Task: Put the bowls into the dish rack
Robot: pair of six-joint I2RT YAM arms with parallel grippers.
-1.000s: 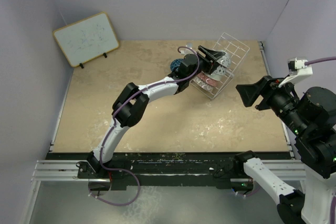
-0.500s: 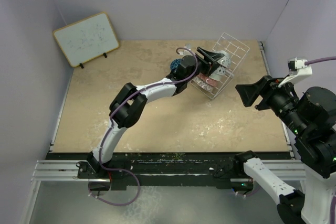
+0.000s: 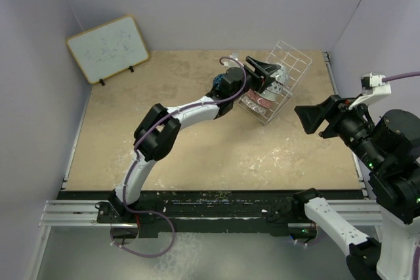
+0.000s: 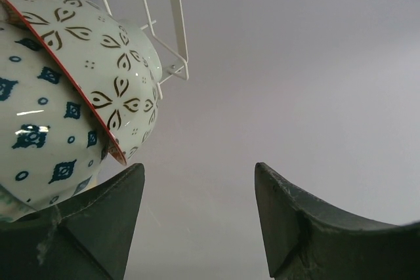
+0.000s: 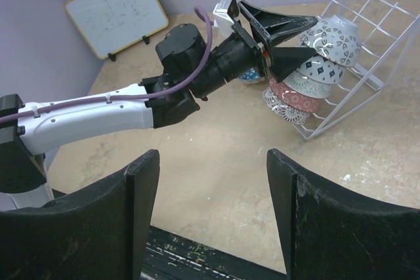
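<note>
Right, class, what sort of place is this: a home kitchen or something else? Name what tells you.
Most likely a robot lab test cell, not a kitchen: left arm and right arm mounted at the table edge, plain lilac walls boxing it in, a whiteboard propped in the corner.

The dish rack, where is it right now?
In the top view the dish rack sits at the far right of the table, bowls stacked inside, with the left gripper at its left side.

overhead from behind, both wrists face dish rack (image 3: 291, 62); left wrist close
</note>
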